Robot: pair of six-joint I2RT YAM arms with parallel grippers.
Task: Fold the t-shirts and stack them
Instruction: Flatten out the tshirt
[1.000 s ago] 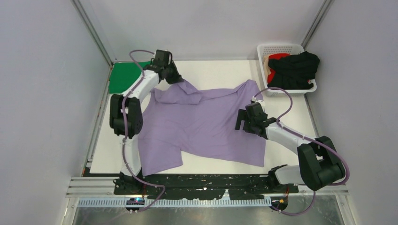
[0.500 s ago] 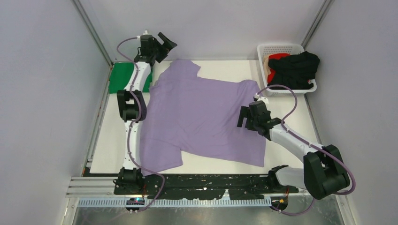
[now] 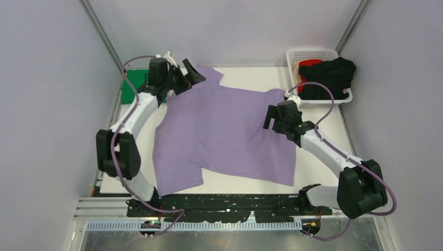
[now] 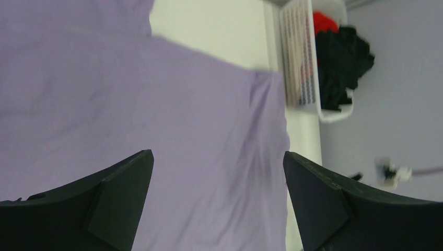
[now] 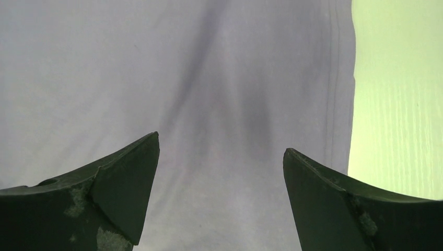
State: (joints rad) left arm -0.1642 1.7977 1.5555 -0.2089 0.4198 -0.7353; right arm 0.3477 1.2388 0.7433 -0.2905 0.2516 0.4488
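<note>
One purple shirt (image 3: 224,133) lies spread flat in the middle of the white surface (image 3: 245,76); it could bunch up or slide crooked if a pinch grabs too little cloth or drags it. Both pairs of fingers are wide apart and hold nothing; the left fingers (image 3: 194,77) hang over its far left sleeve; the right fingers (image 3: 271,117) hang over its right edge.
</note>
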